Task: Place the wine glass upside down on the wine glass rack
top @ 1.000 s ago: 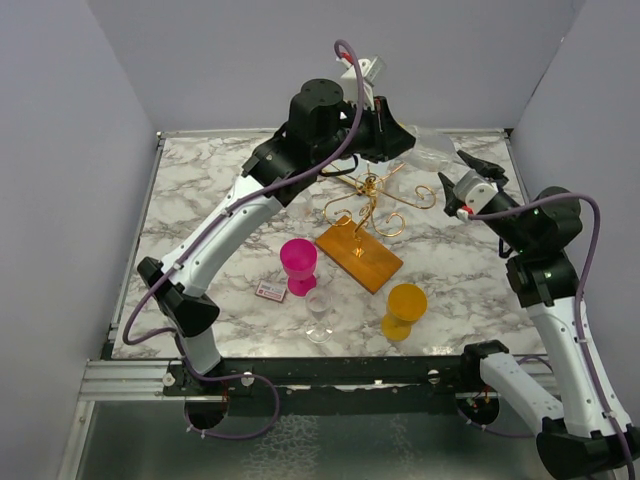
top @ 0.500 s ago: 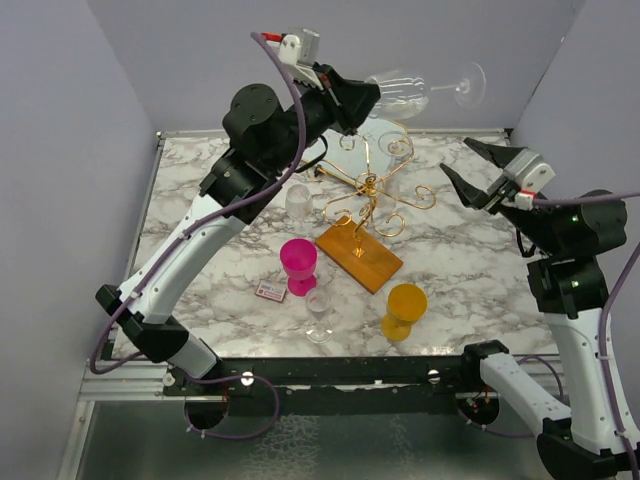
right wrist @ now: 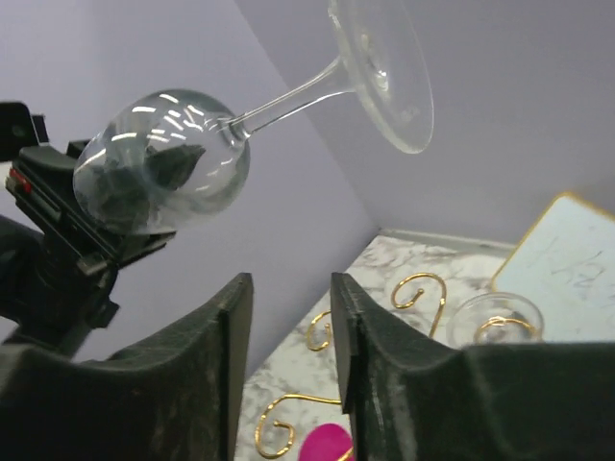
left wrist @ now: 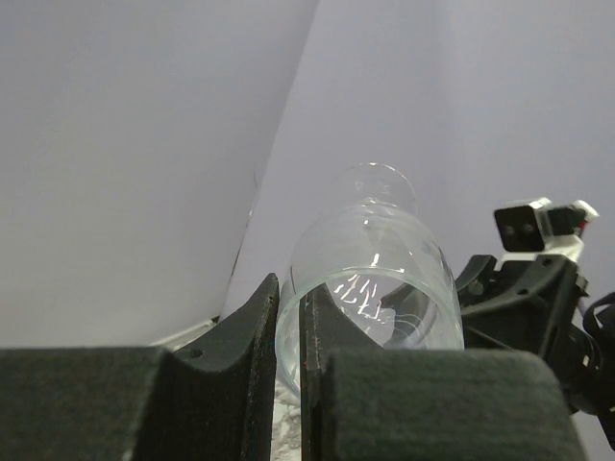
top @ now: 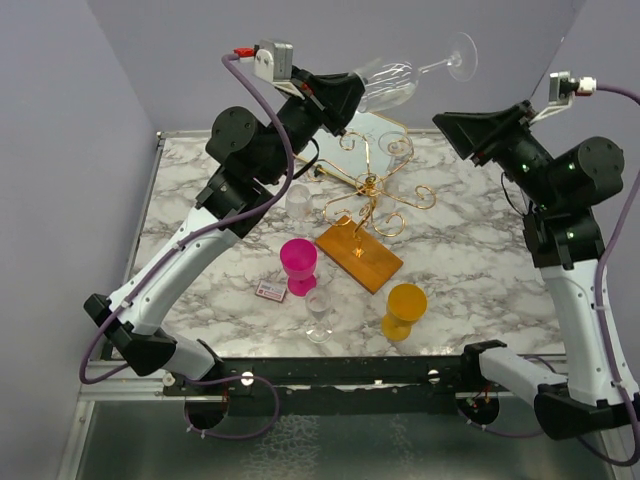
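Observation:
A clear wine glass [top: 387, 82] is held high in the air, lying nearly sideways, its foot [top: 461, 54] pointing up to the right. My left gripper [top: 347, 94] is shut on the rim wall of its bowl; in the left wrist view one finger is inside the bowl [left wrist: 377, 274] and one outside. My right gripper [top: 452, 129] is open and empty, to the right of and below the glass; in its own view the bowl [right wrist: 163, 158] and stem are above its fingers. The gold wire rack [top: 371, 192] stands below on its wooden base [top: 359, 256].
A gold-framed mirror [top: 377, 130] and a clear glass [top: 398, 148] are behind the rack. A clear tumbler [top: 299, 201], a pink glass [top: 298, 262], a small clear glass [top: 320, 314], an orange glass [top: 405, 305] and a small card [top: 270, 291] stand around the base.
My left gripper has raised the wine glass higher in the air above the rack. My right arm has risen and now points its open gripper left towards the glass.

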